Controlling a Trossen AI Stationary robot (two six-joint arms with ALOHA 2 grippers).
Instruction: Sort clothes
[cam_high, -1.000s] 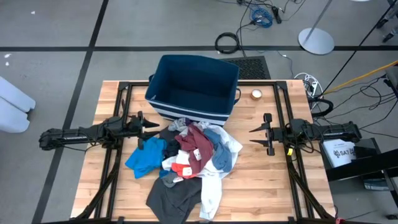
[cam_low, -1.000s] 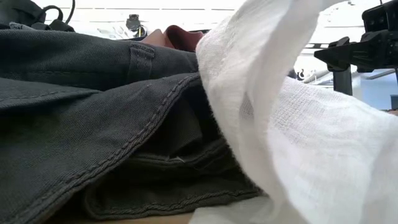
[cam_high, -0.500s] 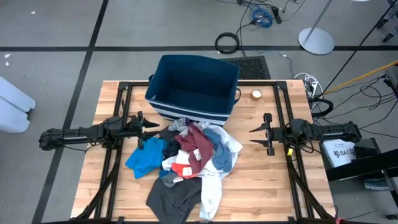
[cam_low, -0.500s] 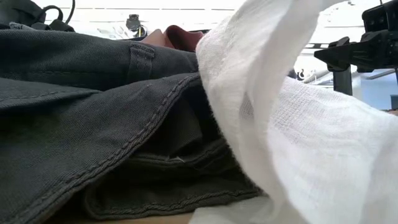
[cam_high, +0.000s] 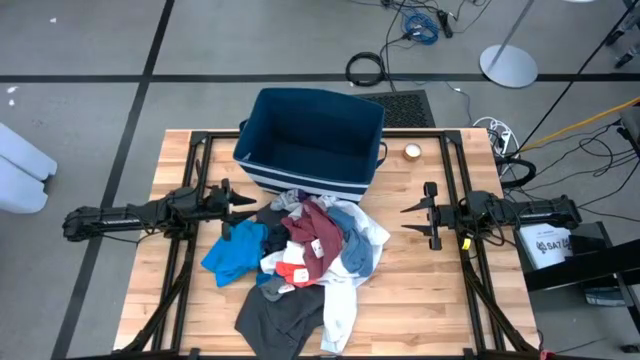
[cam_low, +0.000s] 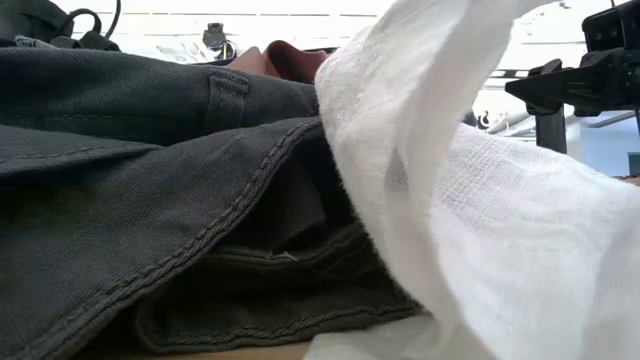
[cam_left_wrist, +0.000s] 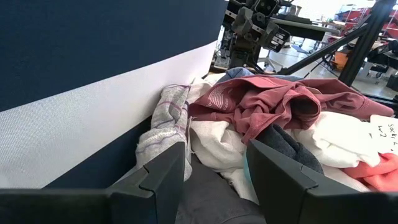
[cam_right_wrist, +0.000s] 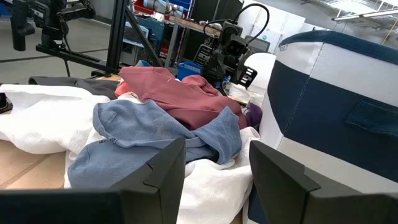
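Observation:
A pile of clothes (cam_high: 300, 255) lies on the wooden table in front of the bin: a bright blue top (cam_high: 232, 255), a maroon top (cam_high: 315, 232), a grey-blue piece (cam_high: 355, 250), a white top (cam_high: 340, 300), a dark grey garment (cam_high: 275, 320) and a red piece (cam_high: 293, 272). My left gripper (cam_high: 245, 208) is open at the pile's left edge, touching nothing. My right gripper (cam_high: 410, 218) is open, right of the pile. The low view is filled by the dark grey garment (cam_low: 150, 200) and the white top (cam_low: 480, 200).
A dark blue bin with white stripes (cam_high: 312, 140) stands behind the pile at the table's far middle. A small round object (cam_high: 412, 152) lies at the far right. Bare wood shows near the left (cam_high: 170, 300) and right (cam_high: 430, 310) of the pile.

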